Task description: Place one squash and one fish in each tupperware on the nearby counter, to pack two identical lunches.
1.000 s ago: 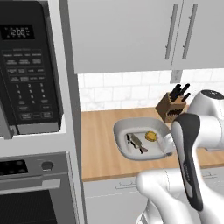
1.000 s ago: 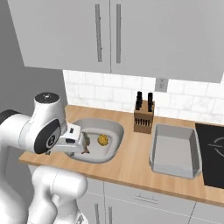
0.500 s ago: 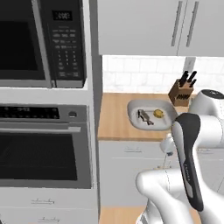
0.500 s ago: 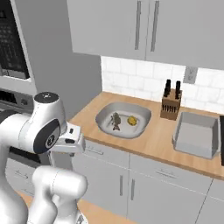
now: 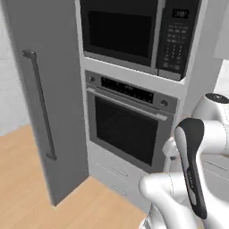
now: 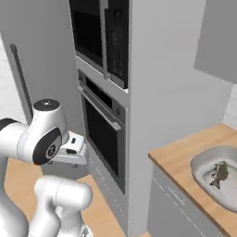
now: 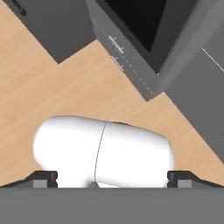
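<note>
Everything in both base views has slid sideways since a second ago, which means the base has turned and driven off, not that the things moved: the knife block and the tray seen then have gone from sight, and an oven (image 5: 129, 134) under a microwave (image 5: 143, 33) now fronts the robot.

Its pincer (image 7: 112, 179) is spread wide and holds nothing, looking down at the wooden floor (image 7: 52, 87) past the oven's lower drawer (image 7: 120, 61).

Well off to the pincer's right, at the edge of the right base view, the table (image 6: 178, 159) carries the basin (image 6: 199, 169) with one fish (image 6: 219, 173) lying in it. Whether a squash lies there too I cannot tell, as the frame cuts the basin.

One lunch looks at least partly packed; the next step, I judge, is fetching more food from elsewhere.

Risks from here: the arm is tucked close to the oven front, so a further turn of the base could swing the elbow into the oven handle (image 6: 99, 111) or the tall cabinet (image 5: 40, 94).
</note>
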Available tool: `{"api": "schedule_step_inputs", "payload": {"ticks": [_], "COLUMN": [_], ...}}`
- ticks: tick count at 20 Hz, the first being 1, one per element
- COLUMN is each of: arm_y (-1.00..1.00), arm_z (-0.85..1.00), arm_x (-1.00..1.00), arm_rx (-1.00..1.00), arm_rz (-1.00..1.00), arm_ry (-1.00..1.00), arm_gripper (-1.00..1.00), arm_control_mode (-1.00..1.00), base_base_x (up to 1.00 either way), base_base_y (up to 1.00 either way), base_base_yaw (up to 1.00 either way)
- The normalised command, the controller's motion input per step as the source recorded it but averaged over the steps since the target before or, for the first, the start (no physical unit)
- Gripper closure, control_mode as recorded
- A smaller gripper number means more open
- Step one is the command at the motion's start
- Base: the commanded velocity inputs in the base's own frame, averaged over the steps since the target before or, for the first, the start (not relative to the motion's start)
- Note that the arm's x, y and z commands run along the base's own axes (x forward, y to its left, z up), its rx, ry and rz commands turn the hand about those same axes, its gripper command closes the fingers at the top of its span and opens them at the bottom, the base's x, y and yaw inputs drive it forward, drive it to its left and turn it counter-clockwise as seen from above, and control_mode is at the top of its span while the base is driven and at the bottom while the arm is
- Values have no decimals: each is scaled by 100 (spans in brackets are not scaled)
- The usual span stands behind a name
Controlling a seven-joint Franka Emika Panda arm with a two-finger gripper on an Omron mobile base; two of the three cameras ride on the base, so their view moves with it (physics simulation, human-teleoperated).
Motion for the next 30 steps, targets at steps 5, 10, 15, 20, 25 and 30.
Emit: {"api": "schedule_step_inputs", "payload": {"ticks": [5,10,15,20,25,30], "arm_y": [0,0,0,0,0,0], "arm_z": [0,0,0,0,0,0], "arm_x": [0,0,0,0,0,0], "arm_rx": [0,0,0,0,0,0], "arm_rz": [0,0,0,0,0,0], "arm_ry": [0,0,0,0,0,0], "arm_gripper": [-100,-100,-100,-100,-100,-100], "arm_control_mode": [100,100,100,100,100,100], "base_base_x": [0,1,12,77,100,100], "base_base_y": [55,56,51,31,-14,-2], "base_base_yaw": [99,95,93,77,13,-1]}}
